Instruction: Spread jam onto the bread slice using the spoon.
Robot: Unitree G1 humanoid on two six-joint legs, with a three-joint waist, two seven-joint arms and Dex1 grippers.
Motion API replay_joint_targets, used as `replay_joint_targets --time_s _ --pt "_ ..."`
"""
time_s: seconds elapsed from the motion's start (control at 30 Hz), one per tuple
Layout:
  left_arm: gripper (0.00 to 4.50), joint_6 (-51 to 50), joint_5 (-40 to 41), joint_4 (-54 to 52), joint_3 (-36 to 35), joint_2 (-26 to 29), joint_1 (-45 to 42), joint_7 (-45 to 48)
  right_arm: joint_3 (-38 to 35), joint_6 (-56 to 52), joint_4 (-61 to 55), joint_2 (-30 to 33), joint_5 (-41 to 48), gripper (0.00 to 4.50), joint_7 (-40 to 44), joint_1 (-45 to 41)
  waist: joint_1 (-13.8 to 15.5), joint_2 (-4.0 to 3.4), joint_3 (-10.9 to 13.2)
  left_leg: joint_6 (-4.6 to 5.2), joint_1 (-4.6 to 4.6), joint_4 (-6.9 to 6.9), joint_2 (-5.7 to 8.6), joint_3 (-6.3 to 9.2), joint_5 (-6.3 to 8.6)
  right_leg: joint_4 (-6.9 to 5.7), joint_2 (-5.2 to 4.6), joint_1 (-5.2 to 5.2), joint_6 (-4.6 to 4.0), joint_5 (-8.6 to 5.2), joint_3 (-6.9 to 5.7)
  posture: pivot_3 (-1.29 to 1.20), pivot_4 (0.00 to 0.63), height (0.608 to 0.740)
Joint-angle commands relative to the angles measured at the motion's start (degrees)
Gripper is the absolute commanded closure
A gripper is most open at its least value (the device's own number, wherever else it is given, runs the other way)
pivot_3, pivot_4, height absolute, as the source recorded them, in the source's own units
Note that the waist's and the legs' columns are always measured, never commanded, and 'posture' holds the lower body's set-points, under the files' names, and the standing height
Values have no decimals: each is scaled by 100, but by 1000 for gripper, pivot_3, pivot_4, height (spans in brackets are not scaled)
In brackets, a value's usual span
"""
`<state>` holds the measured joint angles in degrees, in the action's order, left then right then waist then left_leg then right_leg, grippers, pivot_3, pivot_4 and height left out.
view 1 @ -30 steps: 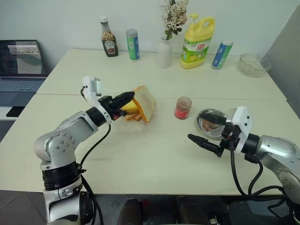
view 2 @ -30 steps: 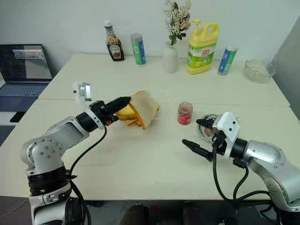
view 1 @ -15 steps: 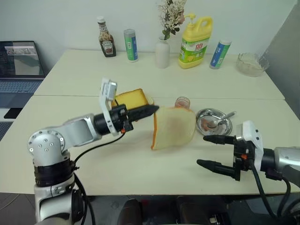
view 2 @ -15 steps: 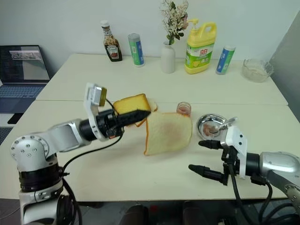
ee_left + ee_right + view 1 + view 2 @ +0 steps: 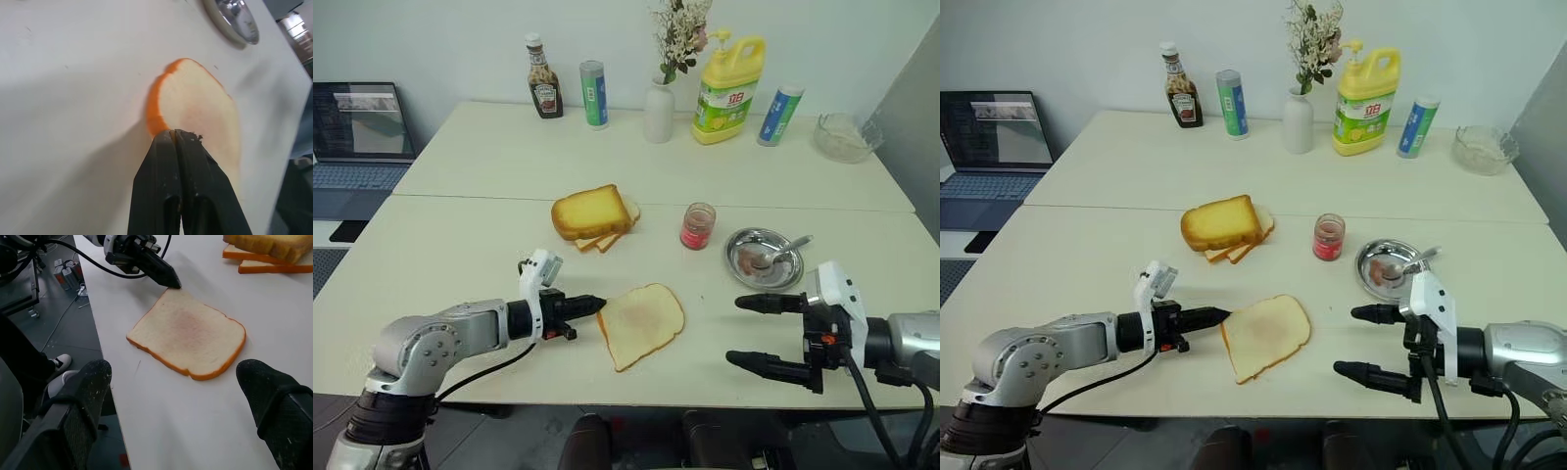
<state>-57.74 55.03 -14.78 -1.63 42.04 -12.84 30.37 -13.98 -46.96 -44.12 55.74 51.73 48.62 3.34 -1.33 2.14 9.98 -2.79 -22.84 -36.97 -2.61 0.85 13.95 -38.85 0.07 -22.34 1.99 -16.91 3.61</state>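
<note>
The bread slice [image 5: 641, 323] lies flat on the table near its front edge, pale with a faint pink centre. My left gripper [image 5: 595, 305] is low over the table, shut on the slice's left corner; the left wrist view shows its tips [image 5: 174, 133] pressed together at the crust. My right gripper [image 5: 734, 331] stands open to the right of the slice, nothing between its fingers [image 5: 93, 382]. The jam jar [image 5: 697, 226] stands behind the slice. The spoon [image 5: 788, 250] rests in a steel dish [image 5: 736, 257] to the jar's right.
A stack of golden toasted slices [image 5: 592, 215] lies left of the jar. Along the far edge stand a ketchup bottle [image 5: 542, 76], two cans, a vase, a yellow jug [image 5: 729, 88] and a glass bowl [image 5: 845, 135]. A laptop [image 5: 357, 132] sits at far left.
My left gripper has carried the bread slice from the toast stack through the air and down flat onto the table near the front. The right gripper has drawn back toward the front edge.
</note>
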Motion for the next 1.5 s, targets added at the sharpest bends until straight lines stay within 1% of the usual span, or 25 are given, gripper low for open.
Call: replay_joint_targets --time_s 0.03,0.2,0.43,0.6,0.7,0.8,0.83,1.03,1.13,1.2,1.27,1.37,1.5 --pt "4480 463 -480 -99 174 -85 -125 355 101 181 -51 10 -154 0 18 -138 -6 0 0 0 0 0 -1 -1 0 1 0 0 0 0 0 0 150 740" --pt "4480 478 -692 -206 300 -360 -171 480 203 189 -10 -11 -199 0 1 -144 -11 0 0 1 -2 2 -1 1 1 2 0 0 1 0 -1 0 150 740" --pt "4480 555 -983 -5 369 -682 -488 609 291 246 -6 10 -364 0 17 22 -5 0 0 1 -3 0 0 4 0 1 1 2 9 -4 -4 0 150 740" --pt "4480 471 -1052 -50 436 -669 -529 856 314 261 -22 -28 -400 0 -26 86 -16 0 0 1 -2 1 -1 4 0 1 2 1 9 -4 -5 0 150 740" --pt "4480 571 -1351 -5 513 -613 -511 843 329 277 -31 -42 -429 0 -38 109 -17 0 0 1 -2 1 -1 5 0 1 2 2 9 -4 -6 0 150 740" --pt "3851 945 -1780 130 503 -610 -516 802 314 286 -44 -66 -449 0 -55 135 -17 0 0 1 -2 0 -1 5 0 1 2 2 9 -5 -6 0 150 740" --pt "3568 1030 -1825 182 409 -701 -536 733 327 305 -41 -76 -482 0 -60 143 -16 0 0 1 -1 1 -1 5 0 1 2 2 9 -4 -6 0 150 740" --pt "1614 1692 -2307 9 437 -565 -349 995 304 372 -34 -118 -567 0 -57 185 -17 0 0 1 -1 1 -2 4 0 1 2 1 9 -4 -4 0 150 740" --pt "638 2750 -3055 -201 536 -183 -48 1269 292 411 -18 -120 -601 0 -55 212 -25 0 0 1 0 3 -5 4 0 0 3 1 8 -4 -2 0 150 740" --pt "24 3111 -3250 -231 528 -77 74 1393 307 431 -6 -125 -627 0 -54 214 -25 -2 2 1 1 5 -7 4 0 0 4 1 0 0 0 0 150 740" --pt "24 3330 -3357 -256 456 -17 173 1439 315 454 -2 -133 -657 0 -43 231 -20 -2 2 0 1 3 -6 2 0 0 3 1 2 -1 0 0 150 740" --pt "24 3516 -3273 -431 165 310 369 1826 431 634 88 -183 -860 0 -12 174 -21 -1 2 1 0 1 -5 0 0 1 1 2 8 -5 0 0 150 740" --pt "24 3474 -2876 -583 -161 584 342 2322 553 1001 262 -454 -1179 0 -78 36 -23 -3 4 1 2 3 -8 1 0 0 3 0 8 -5 -4 0 150 740"
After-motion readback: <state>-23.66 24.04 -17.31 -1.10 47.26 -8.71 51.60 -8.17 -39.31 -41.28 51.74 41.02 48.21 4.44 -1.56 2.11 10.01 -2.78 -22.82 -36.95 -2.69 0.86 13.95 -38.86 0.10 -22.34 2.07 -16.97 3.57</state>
